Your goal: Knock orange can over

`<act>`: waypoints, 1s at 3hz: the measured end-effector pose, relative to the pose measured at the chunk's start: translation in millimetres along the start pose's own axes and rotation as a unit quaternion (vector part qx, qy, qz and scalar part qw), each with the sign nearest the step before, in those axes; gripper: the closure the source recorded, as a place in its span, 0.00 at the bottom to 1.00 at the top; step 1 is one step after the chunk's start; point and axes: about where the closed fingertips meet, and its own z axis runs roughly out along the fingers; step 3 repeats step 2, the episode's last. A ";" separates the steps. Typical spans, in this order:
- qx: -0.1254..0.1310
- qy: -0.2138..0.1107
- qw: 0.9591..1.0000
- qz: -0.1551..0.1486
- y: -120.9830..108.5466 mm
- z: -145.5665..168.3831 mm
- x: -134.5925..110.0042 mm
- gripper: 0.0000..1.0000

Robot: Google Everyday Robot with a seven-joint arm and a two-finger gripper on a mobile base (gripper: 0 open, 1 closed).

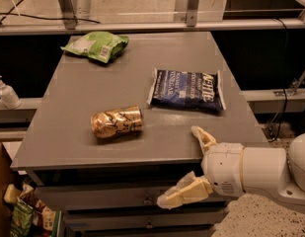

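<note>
The orange can (117, 122) lies on its side on the grey table (68, 98), left of the middle, its long axis running left to right. My gripper (187, 168) is at the table's front right edge, lower than the can and well to its right, not touching it. Its two tan fingers are spread wide apart and hold nothing: one fingertip (201, 135) rests over the table's front edge, the other (179, 194) hangs below the tabletop in front of the drawers.
A blue chip bag (187, 90) lies flat right of centre. A green chip bag (96, 46) lies at the back left corner. A soap dispenser bottle (6, 93) stands on a ledge to the left. Drawers (117, 201) sit under the tabletop.
</note>
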 end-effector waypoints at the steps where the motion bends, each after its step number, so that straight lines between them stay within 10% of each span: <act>1: 0.000 0.000 1.000 0.000 0.0 0.0 -0.1 0.00; 2: -0.017 -0.066 0.998 -0.006 -6.0 0.7 -27.2 0.00; 3: -0.017 -0.066 0.998 -0.006 -6.0 0.7 -27.2 0.00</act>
